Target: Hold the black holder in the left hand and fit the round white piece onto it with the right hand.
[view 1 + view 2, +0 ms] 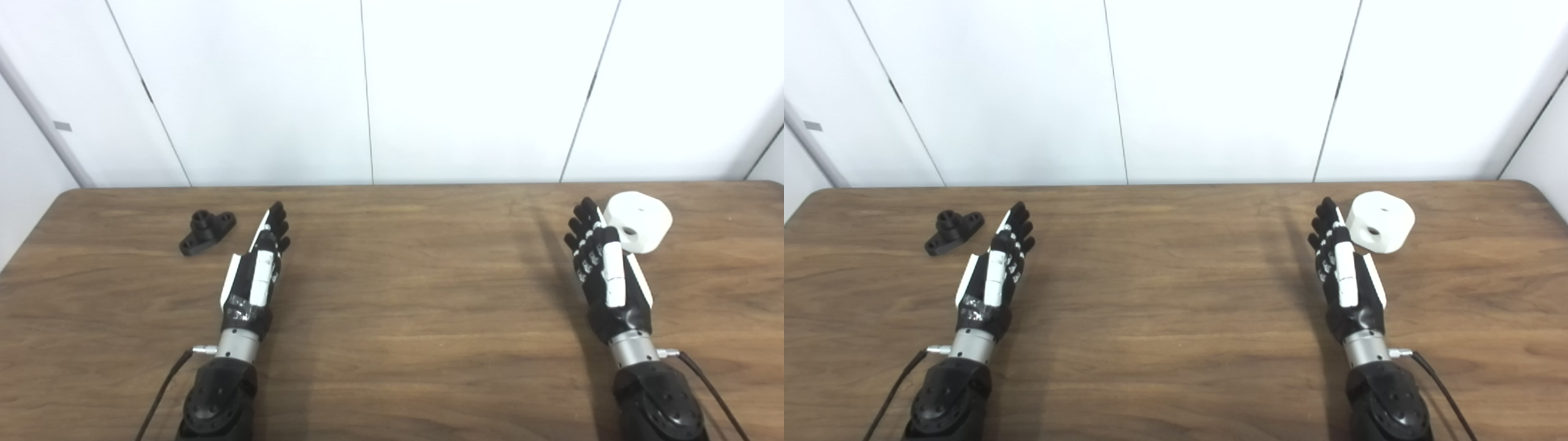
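Observation:
The black holder (207,231) lies on the wooden table (416,288) at the far left, a short bar with a raised round boss. My left hand (258,269) is just right of it, open, fingers stretched out, holding nothing. The round white piece (639,222), a thick disc with a hole in its side, rests at the far right. My right hand (601,269) is open too, edge-on, its fingertips close beside the disc's left side; I cannot tell whether they touch it.
White wall panels (367,92) stand straight behind the table's far edge. The table's left and right edges run well away from the holder and the white piece. Thin cables trail from both wrists toward the near edge.

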